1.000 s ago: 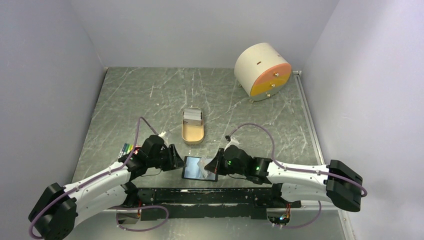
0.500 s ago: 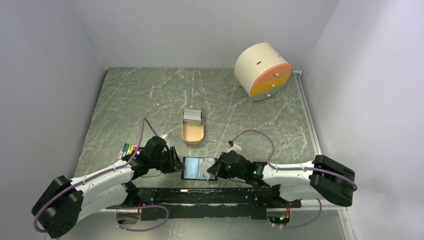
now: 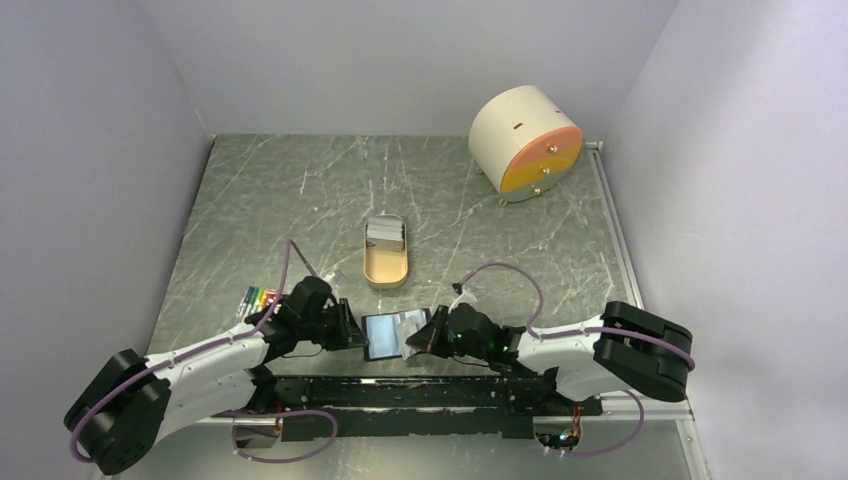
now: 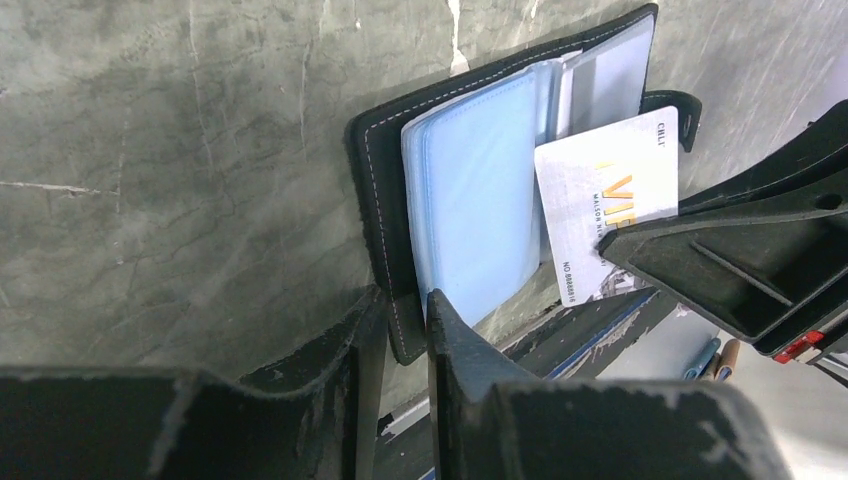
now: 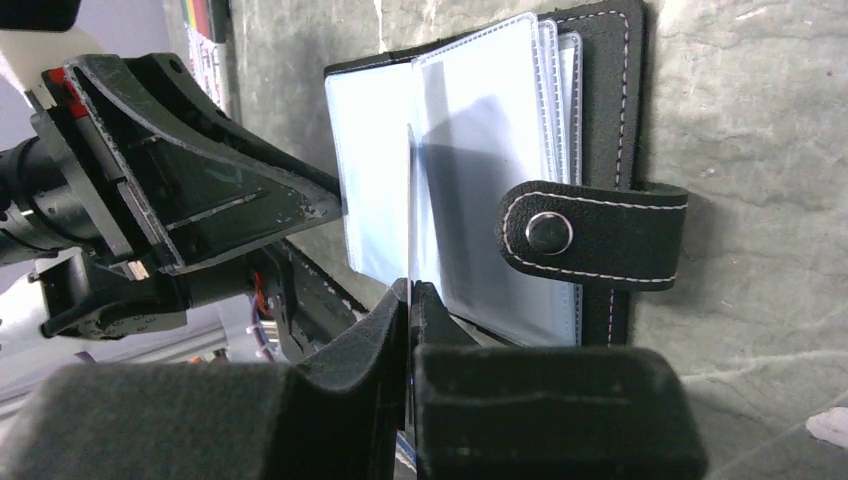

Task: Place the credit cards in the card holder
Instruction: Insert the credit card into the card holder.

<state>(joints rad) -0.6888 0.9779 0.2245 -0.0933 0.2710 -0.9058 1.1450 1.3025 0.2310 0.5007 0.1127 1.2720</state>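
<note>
insertion seems underway: right gripper clamped on a card over the open wallet lying between both grippers, left gripper straddling its cover, grip unclear, next likely sliding the card squarely into a pocket.

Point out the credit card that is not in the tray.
The white card with orange lettering, pinched by the right gripper at the open holder; the other cards lie stacked in the tan tray.

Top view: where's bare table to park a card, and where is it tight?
Bare: between tray and drum, and from the tray left to the wall. Tight: near edge, where left gripper and right gripper meet at the card holder.
</note>
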